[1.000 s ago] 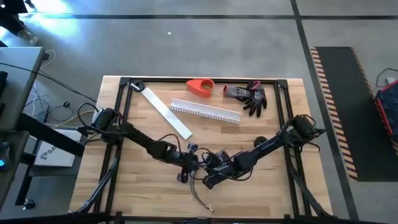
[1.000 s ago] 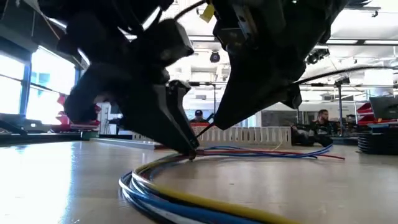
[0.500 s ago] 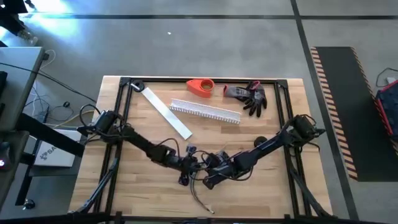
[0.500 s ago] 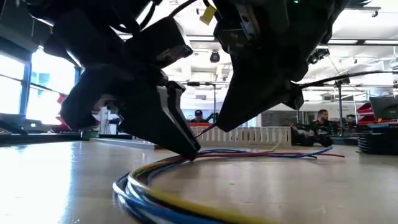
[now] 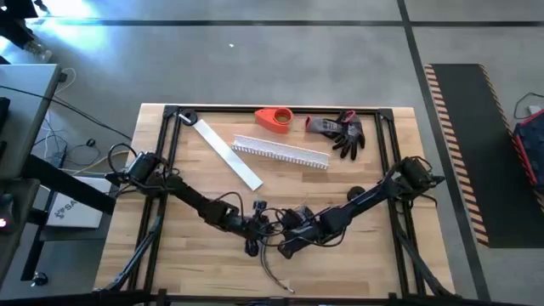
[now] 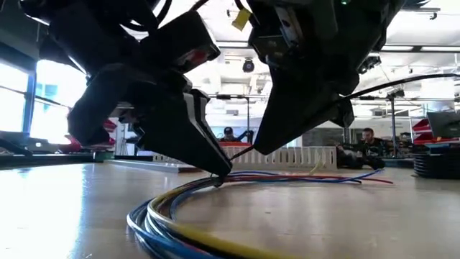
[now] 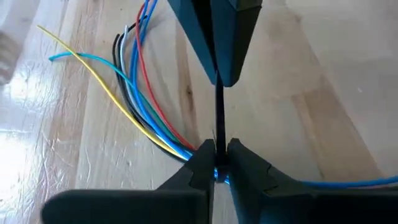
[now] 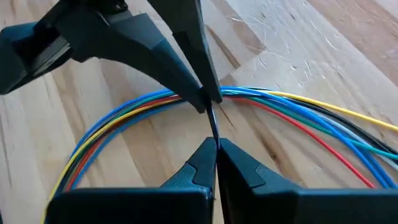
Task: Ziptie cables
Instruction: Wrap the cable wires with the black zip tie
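The left gripper (image 7: 216, 163) is pinched shut on a thin black zip tie (image 7: 219, 112) at the cables (image 7: 146, 112), a multicoloured bundle curving across the wooden table (image 5: 374, 263) near its front middle. The right gripper (image 8: 215, 155) clamps the same tie just opposite. No writing is legible. Behind lie a white slotted channel (image 5: 280, 151), flat white strip (image 5: 229, 153), grey gloves (image 5: 340, 129); a workshop beyond.
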